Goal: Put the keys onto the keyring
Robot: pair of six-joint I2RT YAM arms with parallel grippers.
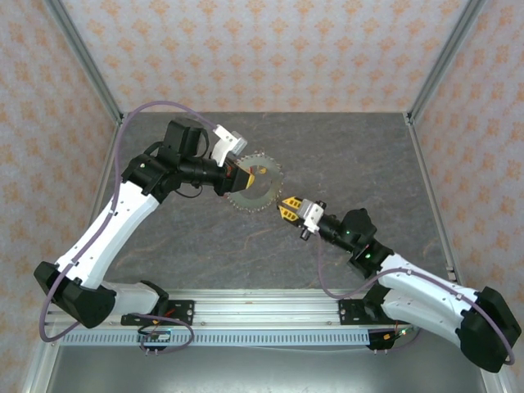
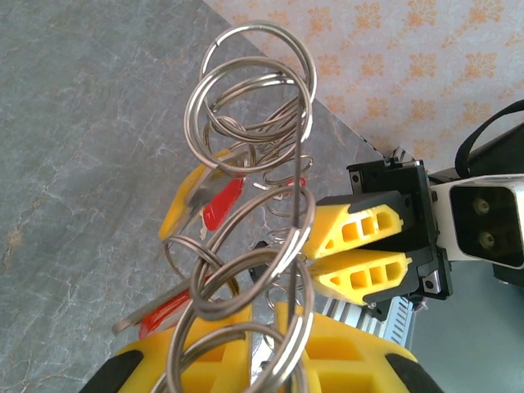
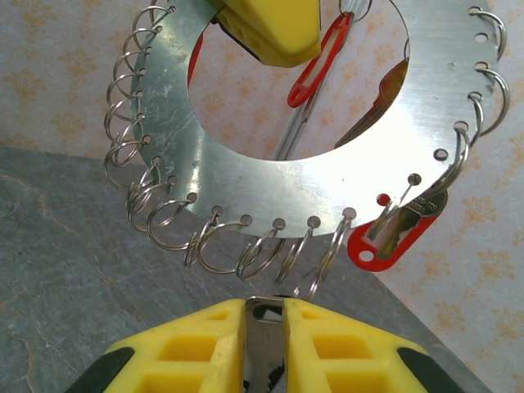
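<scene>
The keyring (image 3: 246, 176) is a flat silvery metal ring plate with several small split rings hooked through holes along its rim. It hangs above the table, and my left gripper (image 1: 237, 176) is shut on its left rim. One silvery key (image 3: 264, 344) stands upright, between the fingers of my right gripper (image 3: 264, 307), its head just under a split ring (image 3: 327, 254) at the plate's lower edge. A key with a red tag (image 3: 401, 229) hangs from the rim at the right. Another red tag (image 3: 319, 57) shows through the plate's hole. From the left wrist, the plate is seen edge-on above the left fingers (image 2: 221, 352).
The dark grey stone-look table (image 1: 344, 155) lies under both arms. Patterned walls and metal corner posts (image 1: 438, 57) close in the back and sides. A slotted aluminium rail (image 1: 262, 307) runs along the near edge between the arm bases.
</scene>
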